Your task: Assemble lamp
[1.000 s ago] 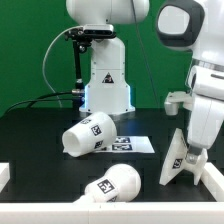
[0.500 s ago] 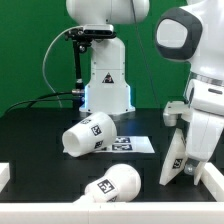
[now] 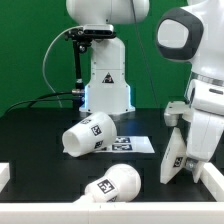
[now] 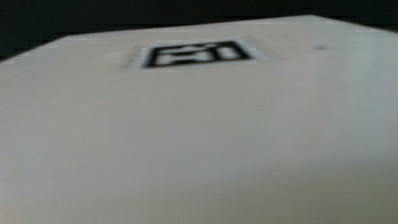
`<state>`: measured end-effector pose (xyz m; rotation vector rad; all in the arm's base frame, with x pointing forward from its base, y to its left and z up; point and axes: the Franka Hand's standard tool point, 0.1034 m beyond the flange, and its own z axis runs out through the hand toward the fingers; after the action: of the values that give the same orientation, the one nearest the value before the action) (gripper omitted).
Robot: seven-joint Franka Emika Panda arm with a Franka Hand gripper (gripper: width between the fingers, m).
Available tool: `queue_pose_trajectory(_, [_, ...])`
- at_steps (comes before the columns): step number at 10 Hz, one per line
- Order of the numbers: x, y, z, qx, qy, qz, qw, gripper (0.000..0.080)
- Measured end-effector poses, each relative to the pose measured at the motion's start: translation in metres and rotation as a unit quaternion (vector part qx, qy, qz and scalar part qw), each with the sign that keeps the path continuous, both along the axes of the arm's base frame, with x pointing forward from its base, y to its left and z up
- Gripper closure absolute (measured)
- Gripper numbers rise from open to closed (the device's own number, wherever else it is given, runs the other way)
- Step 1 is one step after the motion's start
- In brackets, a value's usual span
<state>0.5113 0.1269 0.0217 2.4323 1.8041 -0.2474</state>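
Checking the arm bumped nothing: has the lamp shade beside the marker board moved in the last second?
No. In the exterior view the lamp shade lies on its side in the same spot relative to the marker board as before.

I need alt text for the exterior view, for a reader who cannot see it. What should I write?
A white robot arm reaches down at the exterior view's right, its gripper at the lamp base, which lies on its side on a black table. The shade and the bulb lie on their sides nearby.
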Motion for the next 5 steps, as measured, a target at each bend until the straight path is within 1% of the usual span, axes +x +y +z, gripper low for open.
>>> queue_pose_trajectory(5, [0.0000,0.0002,0.0000,0.000,0.000,0.000,1.000,0.0489])
